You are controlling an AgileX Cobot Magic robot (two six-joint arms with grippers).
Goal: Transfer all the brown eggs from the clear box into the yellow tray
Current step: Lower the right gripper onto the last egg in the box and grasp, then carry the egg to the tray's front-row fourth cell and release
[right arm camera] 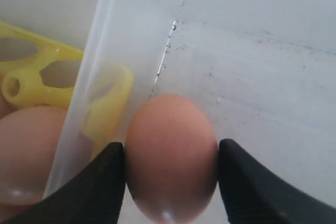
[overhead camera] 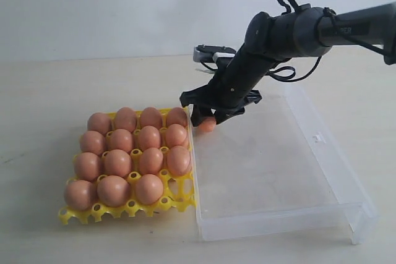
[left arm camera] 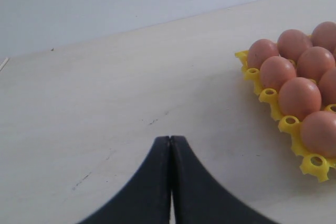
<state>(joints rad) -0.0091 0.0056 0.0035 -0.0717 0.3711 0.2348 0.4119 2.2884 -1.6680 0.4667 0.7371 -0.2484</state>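
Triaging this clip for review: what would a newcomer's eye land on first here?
The right gripper clasps the last brown egg in the corner of the clear box nearest the tray. Beside it, the yellow tray holds fifteen brown eggs, with one front corner cup empty.

The pale wooden table [overhead camera: 49, 91] carries two things side by side: the yellow tray [overhead camera: 99, 212] on the left and the clear box [overhead camera: 278, 221] just to its right, their neighbouring edges close together. Faint dark scuffs mark the bare tabletop.
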